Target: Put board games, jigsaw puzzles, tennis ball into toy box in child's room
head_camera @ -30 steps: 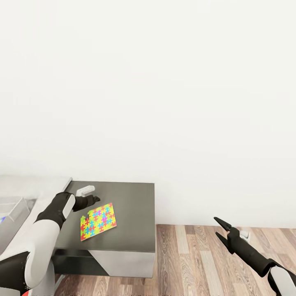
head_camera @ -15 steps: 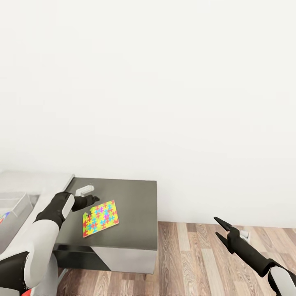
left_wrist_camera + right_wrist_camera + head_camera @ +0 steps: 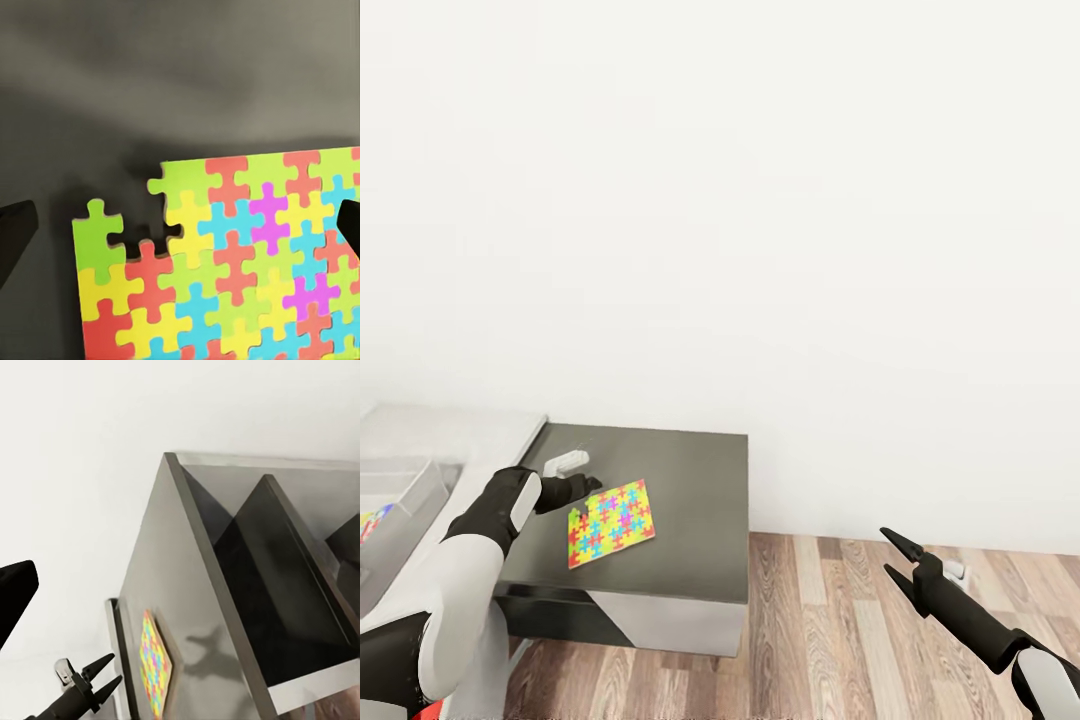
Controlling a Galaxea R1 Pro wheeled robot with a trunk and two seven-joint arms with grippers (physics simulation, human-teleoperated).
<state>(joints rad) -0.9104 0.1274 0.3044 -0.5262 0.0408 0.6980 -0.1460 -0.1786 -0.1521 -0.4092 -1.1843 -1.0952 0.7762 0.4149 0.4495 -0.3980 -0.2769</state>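
One jigsaw puzzle [image 3: 611,521], a thin square tile of red, yellow, blue and green pieces, lies flat on a dark grey cabinet top [image 3: 690,490]. My left gripper [image 3: 588,486] hovers open at the tile's far-left corner. In the left wrist view the puzzle [image 3: 225,262] lies under my left gripper [image 3: 180,225], with a black fingertip [image 3: 15,232] at each side edge. The translucent toy box [image 3: 405,478] stands on the pale table [image 3: 460,425] at far left, with something colourful inside. My right gripper [image 3: 896,558] is open over the wood floor, holding nothing.
A small white part is fixed to my left gripper. The right wrist view shows the cabinet's open dark shelves [image 3: 277,585], the puzzle edge [image 3: 154,667] and my left gripper [image 3: 105,675]. A white wall runs behind; wood floor [image 3: 840,640] lies to the right.
The whole picture has shifted, so the camera moved; cabinet, puzzle and toy box now sit higher and further right. The puzzle lies closer to my left gripper. Both grippers stay open.
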